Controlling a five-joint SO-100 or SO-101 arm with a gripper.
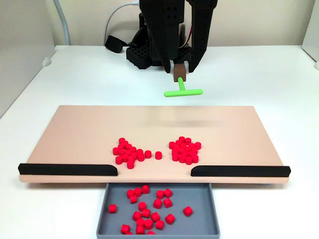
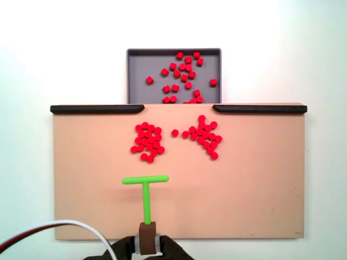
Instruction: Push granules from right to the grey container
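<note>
Red granules lie on the beige board [image 1: 75,139] in two clusters, one left [image 1: 128,152] and one right [image 1: 184,150] in the front fixed view, with a single piece [image 1: 158,155] between them. More granules [image 1: 149,209] lie in the grey container [image 1: 199,199], which sits at the gap between the board's black strips. My gripper [image 1: 179,69] is shut on the brown handle of a green T-shaped stick [image 1: 183,92]. From the arm side, the stick [image 2: 145,189] hangs over the board's near part, short of both clusters [image 2: 147,142] [image 2: 203,136], and the gripper [image 2: 147,245] is at the bottom edge. The container [image 2: 138,65] is at the far side.
Black strips [image 1: 67,169] [image 1: 239,171] line the board's container-side edge, leaving a gap in the middle. The arm's black base [image 1: 144,52] stands behind the board. Cables [image 2: 65,225] run off to the left by the gripper. White table surrounds the board.
</note>
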